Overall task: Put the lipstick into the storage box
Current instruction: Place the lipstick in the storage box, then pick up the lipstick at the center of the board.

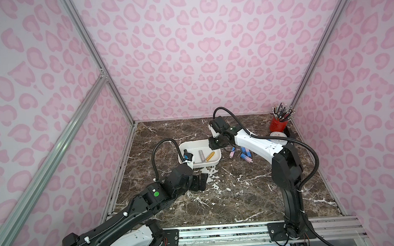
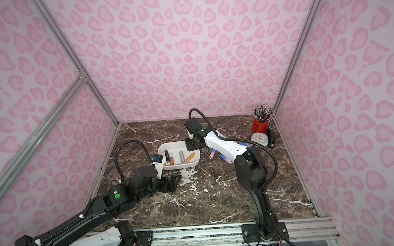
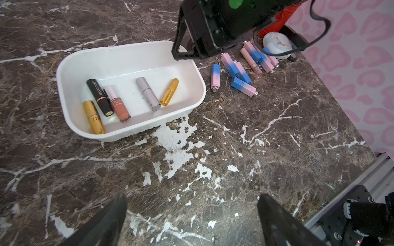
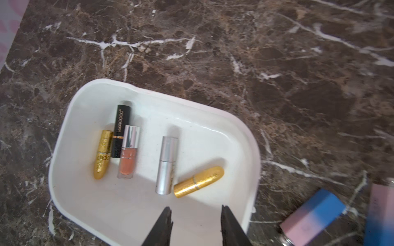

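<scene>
My right claw [image 4: 196,213] is open, with nothing in it. It hangs over the 2 o'clock corner of the white storage box [image 3: 149,130]. My left claw [image 3: 191,200] is open as wide as it goes and also holds nothing. It waits high over the table [image 1: 241,195], at about 6 o'clock from the box.

Five lipsticks lie flat in the box. There is a gold lipstick [image 4: 199,182] touching a silver one [image 4: 167,166]. Then a peach one [image 4: 128,157], a black one [image 4: 122,130] and a second gold one [image 4: 102,154] lie side by side.

More are not in yet. The pink-and-blue lipsticks [image 3: 234,69] lie on the table at 3 o'clock from the box, most of them bunched and touching. One of them [image 3: 215,76] lies a little apart, closest to the box.

I think these are small, light and hard, so they will not squash. They look smooth, so they could slip if I pinch near an end. Their sides look flat, so I think they will not roll away. I would take the lone one first. I would grab it across the middle of its long sides, with a gentle, firm squeeze.
</scene>
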Robot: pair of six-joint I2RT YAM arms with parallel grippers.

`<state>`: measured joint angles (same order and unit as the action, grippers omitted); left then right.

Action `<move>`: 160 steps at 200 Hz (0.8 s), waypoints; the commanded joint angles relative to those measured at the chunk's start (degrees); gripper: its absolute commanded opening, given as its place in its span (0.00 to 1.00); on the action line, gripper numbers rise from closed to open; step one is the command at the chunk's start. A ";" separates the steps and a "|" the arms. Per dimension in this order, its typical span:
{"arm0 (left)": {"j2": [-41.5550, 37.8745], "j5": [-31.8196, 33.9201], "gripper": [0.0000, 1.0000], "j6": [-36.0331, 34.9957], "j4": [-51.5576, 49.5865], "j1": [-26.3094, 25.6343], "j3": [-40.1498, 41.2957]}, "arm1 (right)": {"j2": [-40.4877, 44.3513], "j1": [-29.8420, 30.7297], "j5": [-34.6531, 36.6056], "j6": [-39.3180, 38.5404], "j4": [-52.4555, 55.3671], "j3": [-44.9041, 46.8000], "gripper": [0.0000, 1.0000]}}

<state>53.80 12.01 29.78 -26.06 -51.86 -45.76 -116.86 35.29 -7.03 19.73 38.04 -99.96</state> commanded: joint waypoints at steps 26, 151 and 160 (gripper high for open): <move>12.53 -6.40 0.98 -3.72 7.38 0.09 -7.05 | 7.88 -8.58 0.90 -0.57 -6.29 15.99 0.40; 35.37 -17.36 0.98 -4.38 11.31 -0.97 -22.95 | 10.57 -24.99 1.96 -1.89 -12.61 28.19 0.39; 35.78 -17.60 0.98 -4.35 11.39 -0.97 -23.05 | 10.08 -25.33 2.28 -2.00 -12.62 28.01 0.39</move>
<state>88.71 -4.01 25.69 -16.16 -52.86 -67.79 -105.47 10.66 -6.04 18.17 26.72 -71.85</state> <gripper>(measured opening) 0.980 0.393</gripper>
